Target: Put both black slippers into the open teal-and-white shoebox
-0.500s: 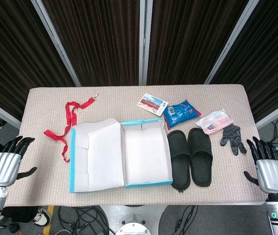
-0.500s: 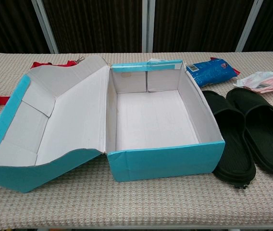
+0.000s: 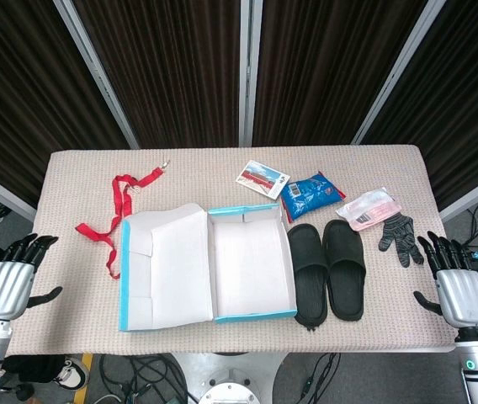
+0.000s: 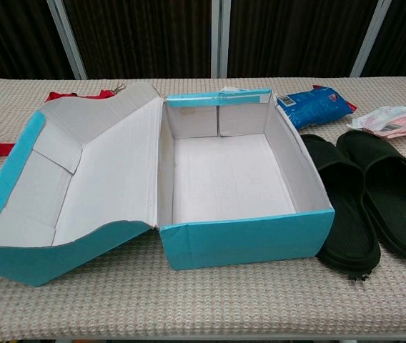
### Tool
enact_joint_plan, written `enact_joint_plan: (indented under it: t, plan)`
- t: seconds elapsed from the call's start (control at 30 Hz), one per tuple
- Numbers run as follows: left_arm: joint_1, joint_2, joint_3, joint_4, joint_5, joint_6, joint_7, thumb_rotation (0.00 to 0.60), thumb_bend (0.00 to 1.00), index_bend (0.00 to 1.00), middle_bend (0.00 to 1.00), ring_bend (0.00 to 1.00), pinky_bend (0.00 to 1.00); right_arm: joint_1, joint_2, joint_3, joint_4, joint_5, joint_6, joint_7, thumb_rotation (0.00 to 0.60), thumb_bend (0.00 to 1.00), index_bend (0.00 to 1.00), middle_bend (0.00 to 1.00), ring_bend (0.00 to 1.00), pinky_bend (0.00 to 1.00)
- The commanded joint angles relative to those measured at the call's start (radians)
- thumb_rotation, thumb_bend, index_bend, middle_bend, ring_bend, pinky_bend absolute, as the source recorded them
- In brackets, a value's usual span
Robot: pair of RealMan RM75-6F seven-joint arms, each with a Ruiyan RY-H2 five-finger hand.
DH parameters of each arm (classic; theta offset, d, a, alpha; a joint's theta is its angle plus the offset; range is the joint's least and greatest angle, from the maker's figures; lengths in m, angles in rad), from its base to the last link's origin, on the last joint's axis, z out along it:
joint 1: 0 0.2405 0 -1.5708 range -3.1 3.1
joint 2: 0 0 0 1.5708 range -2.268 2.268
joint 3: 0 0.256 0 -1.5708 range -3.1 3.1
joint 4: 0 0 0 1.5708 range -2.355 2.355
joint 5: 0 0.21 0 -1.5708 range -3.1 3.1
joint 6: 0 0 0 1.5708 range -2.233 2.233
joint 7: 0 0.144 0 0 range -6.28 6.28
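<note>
Two black slippers lie side by side on the table, the left one (image 3: pixel 309 273) (image 4: pixel 339 207) against the box's right wall and the right one (image 3: pixel 344 268) (image 4: pixel 392 193) beside it. The teal-and-white shoebox (image 3: pixel 252 261) (image 4: pixel 224 179) stands open and empty, its lid (image 3: pixel 165 269) (image 4: pixel 74 186) folded out to the left. My left hand (image 3: pixel 10 282) hangs off the table's left edge, fingers spread, holding nothing. Off the right edge, my right hand (image 3: pixel 454 282) is likewise spread and empty, a short way right of the slippers. Neither hand shows in the chest view.
A red lanyard (image 3: pixel 117 206) lies left of the box. Behind the slippers are a card (image 3: pixel 263 178), a blue snack packet (image 3: pixel 311 193) (image 4: pixel 316 106) and a pink-and-white packet (image 3: pixel 371 208) (image 4: pixel 392 120). A black glove (image 3: pixel 397 233) lies near the right edge.
My right hand has shifted slightly forward and to the left, towards the table edge. Everything else is as it was.
</note>
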Motion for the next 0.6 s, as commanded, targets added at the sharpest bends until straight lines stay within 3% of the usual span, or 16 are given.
enact_joint_plan:
  t: [0.03,0.33,0.6]
  plan:
    - [-0.004,0.005,0.001,-0.009,-0.005,-0.012,0.005,0.600,0.12,0.15,0.16,0.11,0.18,0.027,0.035,0.005,-0.043,0.001,-0.044,0.001,0.600,0.06,0.00,0.00,0.00,0.00]
    - [-0.015,0.035,0.001,-0.037,-0.011,-0.033,-0.010,0.600,0.12,0.15,0.16,0.11,0.18,0.171,0.154,0.045,-0.205,0.114,-0.302,-0.017,0.600,0.06,0.00,0.08,0.00,0.00]
    - [-0.015,0.045,0.014,-0.027,-0.006,-0.046,-0.065,0.600,0.12,0.15,0.16,0.11,0.18,0.402,0.189,0.100,-0.235,0.416,-0.687,-0.027,0.600,0.06,0.02,0.15,0.04,0.03]
